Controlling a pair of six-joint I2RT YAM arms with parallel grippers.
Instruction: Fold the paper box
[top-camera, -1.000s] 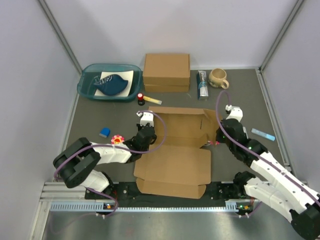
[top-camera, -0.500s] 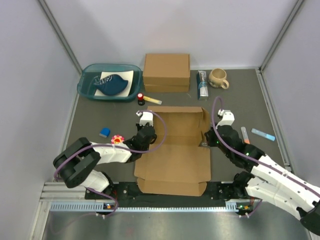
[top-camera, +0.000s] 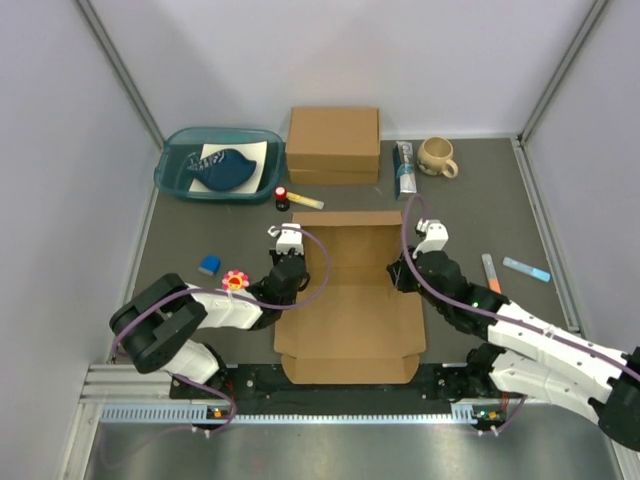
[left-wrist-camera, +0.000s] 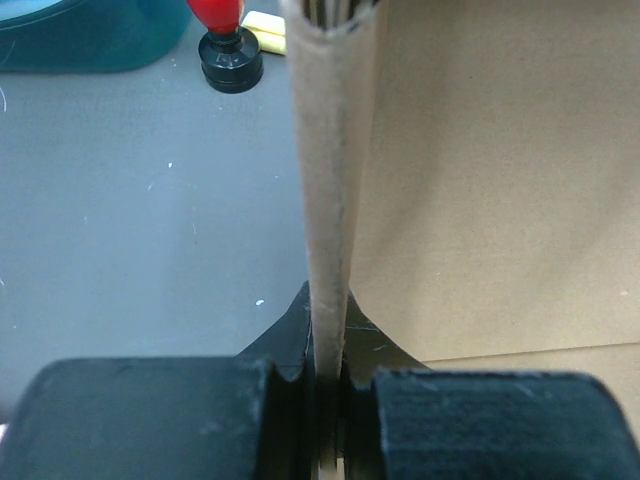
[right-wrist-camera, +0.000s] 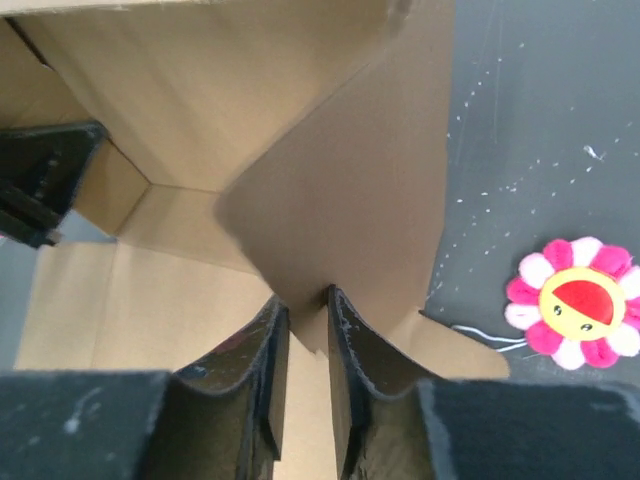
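While the paper box (top-camera: 350, 312) lies half-folded at the middle of the worktop, reaching toward its near edge, the left gripper (left-wrist-camera: 326, 398) pinches the box's upright left side wall, and the right gripper (right-wrist-camera: 306, 322) is slightly open at the raised right side flap.

Your left claw (top-camera: 289, 262) pinches one side wall of the paper box (top-camera: 350, 310) and your right claw is slightly open at the other, leaving the box's open middle free between them. Just past the paper box's far left corner stand a red-capped bottle (top-camera: 282, 196) and a yellow stick (top-camera: 308, 202). Left of it lie a flower toy (top-camera: 235, 279) and a blue block (top-camera: 209, 264); right of it, another flower toy and a pen (top-camera: 489, 271).
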